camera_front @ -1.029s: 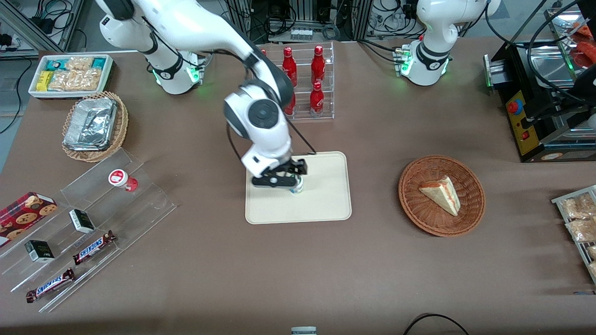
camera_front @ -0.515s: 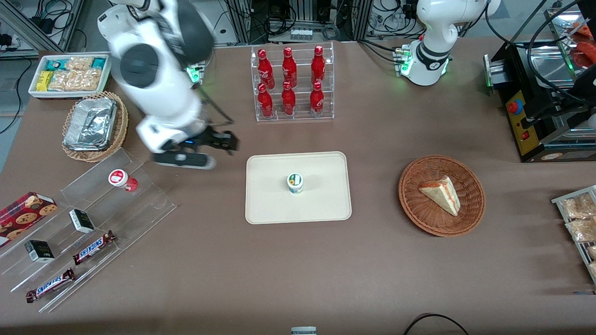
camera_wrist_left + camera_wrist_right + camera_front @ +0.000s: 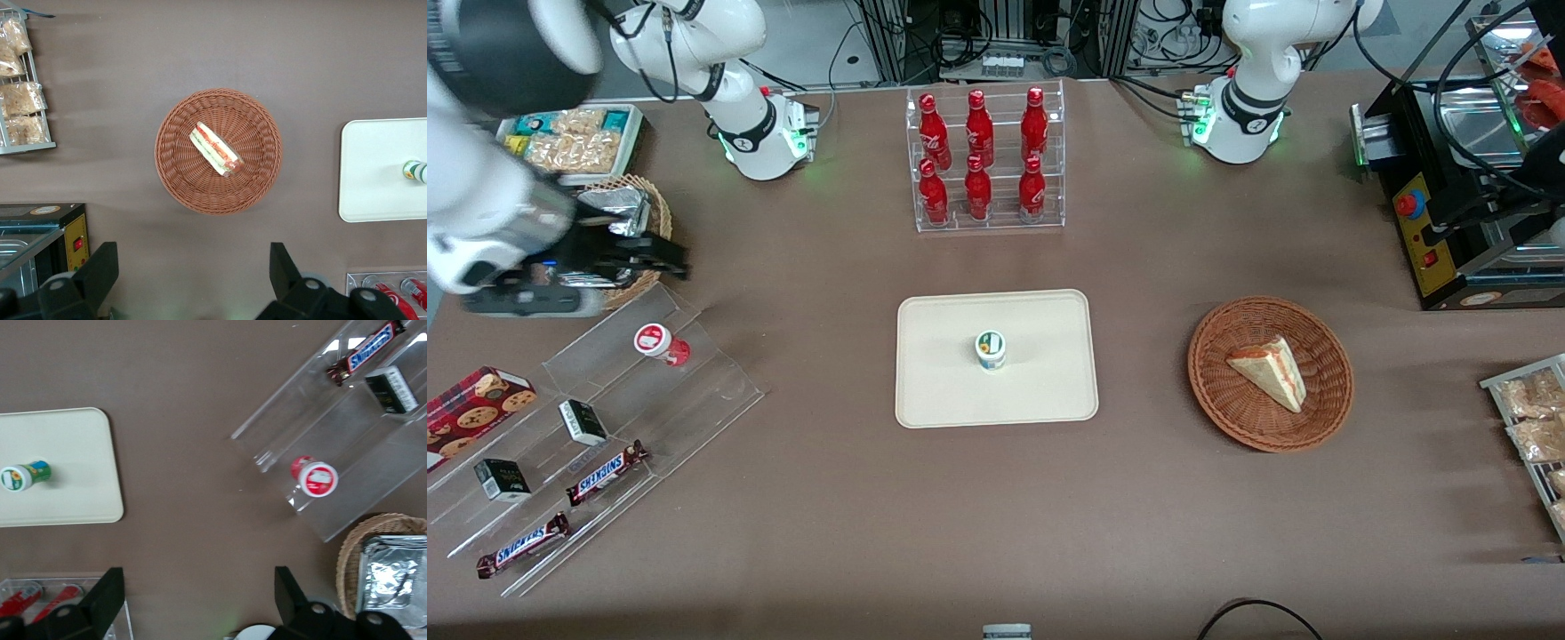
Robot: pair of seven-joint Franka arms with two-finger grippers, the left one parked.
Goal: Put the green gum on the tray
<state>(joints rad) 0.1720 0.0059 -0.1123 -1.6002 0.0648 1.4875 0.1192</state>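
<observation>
The green gum (image 3: pixel 990 348) stood upright on the tray (image 3: pixel 1049 391), near its middle, with nothing touching it. The claw (image 3: pixel 627 253) hung well away toward the working arm's end of the desk (image 3: pixel 996 507), high above the wicker basket of foil (image 3: pixel 609 240) and near the clear stepped rack (image 3: pixel 694 391) that held the red-lidded bottle (image 3: pixel 660 342). In the right wrist view its fingers (image 3: pixel 100 603) stood wide apart, holding nothing.

Judged from this, the placing looked done, and little remained to spoil it. The likeliest trouble was at the arm's own end: the claw hung high over the basket and near the rack, but a careless drop could knock the red-lidded bottle off its step or catch the foil. The gum itself, tall for its base, would tip only if the tray were jolted.

A second ago the claw was down on the tray around the gum. Half a second ago it had let go and lifted off beside the tray. Now it was much farther off, while the gum had not shifted.
</observation>
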